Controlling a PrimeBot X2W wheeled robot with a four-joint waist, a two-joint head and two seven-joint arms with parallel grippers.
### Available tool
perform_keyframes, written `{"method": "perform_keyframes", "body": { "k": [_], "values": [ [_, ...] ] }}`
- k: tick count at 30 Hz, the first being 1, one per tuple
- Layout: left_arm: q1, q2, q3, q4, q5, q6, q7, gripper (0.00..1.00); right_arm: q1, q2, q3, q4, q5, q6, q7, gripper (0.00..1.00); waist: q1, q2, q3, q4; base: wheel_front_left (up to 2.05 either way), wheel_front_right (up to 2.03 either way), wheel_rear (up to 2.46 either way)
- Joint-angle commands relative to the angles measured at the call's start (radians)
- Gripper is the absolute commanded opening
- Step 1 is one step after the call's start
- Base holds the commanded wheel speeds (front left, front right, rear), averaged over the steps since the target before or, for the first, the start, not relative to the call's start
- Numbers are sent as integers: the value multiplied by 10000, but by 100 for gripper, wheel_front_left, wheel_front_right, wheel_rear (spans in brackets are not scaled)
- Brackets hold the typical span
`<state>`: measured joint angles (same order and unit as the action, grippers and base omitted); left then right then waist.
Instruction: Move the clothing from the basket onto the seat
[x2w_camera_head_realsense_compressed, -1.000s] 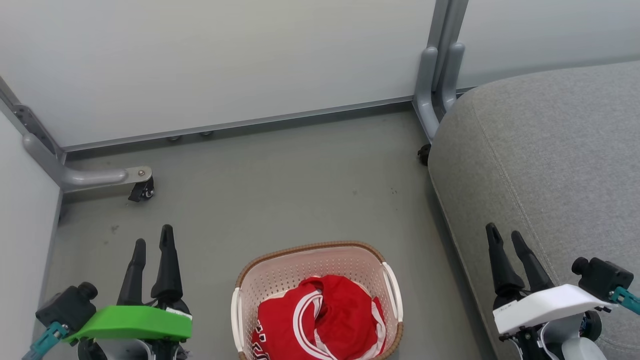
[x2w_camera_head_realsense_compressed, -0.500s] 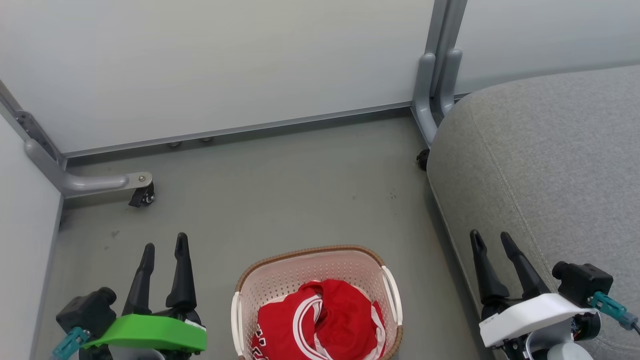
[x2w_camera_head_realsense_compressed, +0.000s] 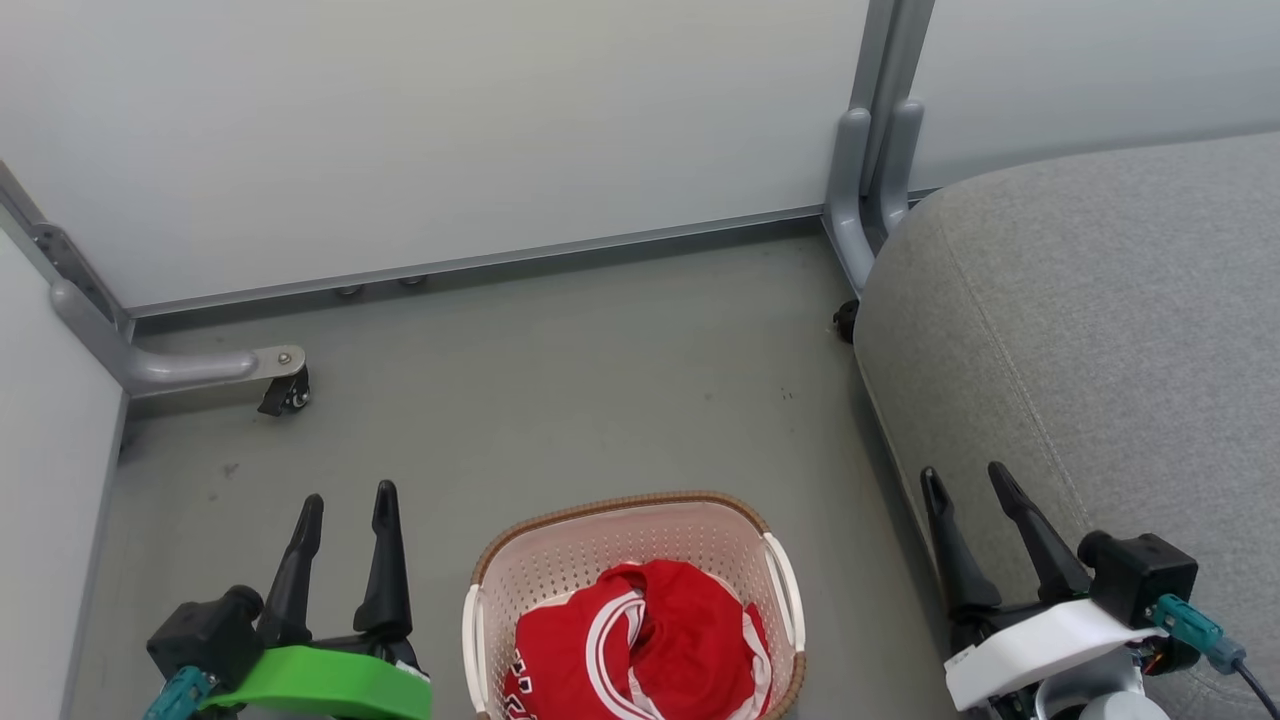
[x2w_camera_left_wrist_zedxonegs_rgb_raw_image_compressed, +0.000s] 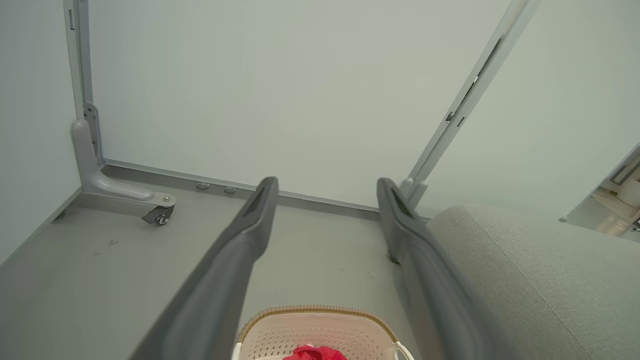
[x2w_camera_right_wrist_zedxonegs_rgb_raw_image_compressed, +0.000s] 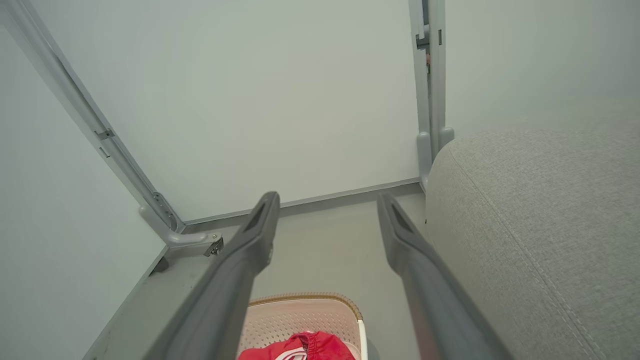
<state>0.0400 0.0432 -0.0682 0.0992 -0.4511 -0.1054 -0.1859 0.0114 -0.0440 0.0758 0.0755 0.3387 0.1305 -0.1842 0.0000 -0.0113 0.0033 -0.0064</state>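
- While the clothing (x2w_camera_head_realsense_compressed: 640, 640) is lying bunched inside the basket (x2w_camera_head_realsense_compressed: 620, 497), the task seems to be standing at its very beginning. The basket is sitting on the floor (x2w_camera_head_realsense_compressed: 560, 380) between the two arms, and no garment is lying on the seat (x2w_camera_head_realsense_compressed: 1100, 330) yet.
- The left hand (x2w_camera_head_realsense_compressed: 349, 495) is hanging just beside the basket's left side, with its fingers (x2w_camera_left_wrist_zedxonegs_rgb_raw_image_compressed: 250, 225) spread apart and gripping nothing.
- The right hand (x2w_camera_head_realsense_compressed: 964, 473) is hanging on the basket's other side, in front of the seat's near edge. It is also spread apart and carrying nothing.
- I am judging that the step in hand is the reach toward the basket. The next move is calling for one hand to go inward and down over the rim, to close on a thick fold of the red cloth, and then to lift it high enough.
- The brown rim and the white handles are standing higher than the cloth, so entering from above is looking safer than entering from the side.
- The seat's rounded edge is rising near the basket's right side, so the cloth is needing a path up and over it.
- Much floor is lying open beyond the basket. The caster foot (x2w_camera_head_realsense_compressed: 285, 385) and the grey post (x2w_camera_head_realsense_compressed: 870, 200) are standing well apart from it, and the seat is offering a broad surface.
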Motion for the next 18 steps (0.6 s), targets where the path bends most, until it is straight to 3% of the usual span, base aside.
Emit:
{"method": "perform_keyframes", "body": {
  "k": [1, 18],
  "values": [
    [38, 81, -41, -103, 250, -35, -80, 100, 85, -56, 17, -123, -265, 4, -96, 100, 0, 78, 2, 10, 0, 0, 0],
    [91, 92, -194, -66, 1406, -85, -433, 100, 141, -72, -2, -314, -1484, 3, -459, 100, 0, 94, 80, 73, 0, 0, 0]
  ]
}}
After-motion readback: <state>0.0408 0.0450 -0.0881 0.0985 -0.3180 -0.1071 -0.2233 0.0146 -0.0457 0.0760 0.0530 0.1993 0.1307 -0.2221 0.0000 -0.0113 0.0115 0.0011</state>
